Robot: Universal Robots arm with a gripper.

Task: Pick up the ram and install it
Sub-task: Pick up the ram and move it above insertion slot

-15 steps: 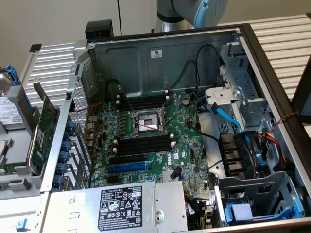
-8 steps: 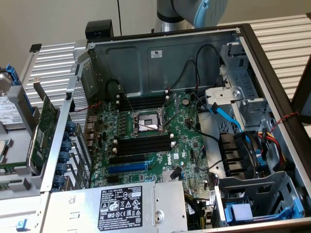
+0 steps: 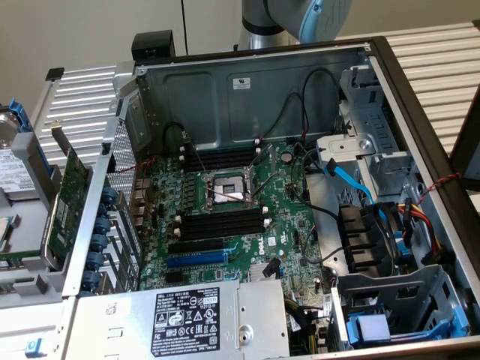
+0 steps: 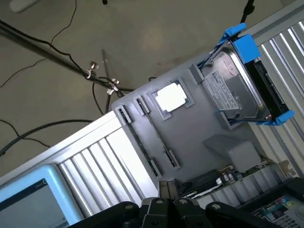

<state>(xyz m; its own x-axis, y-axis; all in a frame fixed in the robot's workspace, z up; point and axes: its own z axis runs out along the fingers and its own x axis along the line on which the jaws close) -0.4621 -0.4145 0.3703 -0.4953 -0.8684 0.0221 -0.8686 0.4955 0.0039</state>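
Wrist view is showing the gripper [image 4: 167, 186] hovering empty, fingers pressed together, over the grey tray [image 4: 199, 128]. What I'm taking for the ram [image 4: 156, 132] is standing edge-up in the tray's holder, just ahead of the fingertips. Its long axis is running straight away from them, alongside the processor chip [image 4: 171, 97].

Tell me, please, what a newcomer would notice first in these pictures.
The open computer case dominates the exterior view, with its green motherboard and the bare processor socket in the middle. A bright blue cable curves beside the board on the exterior view's right. In the wrist view, a silver hard drive in a blue bracket rests on a grey tray.
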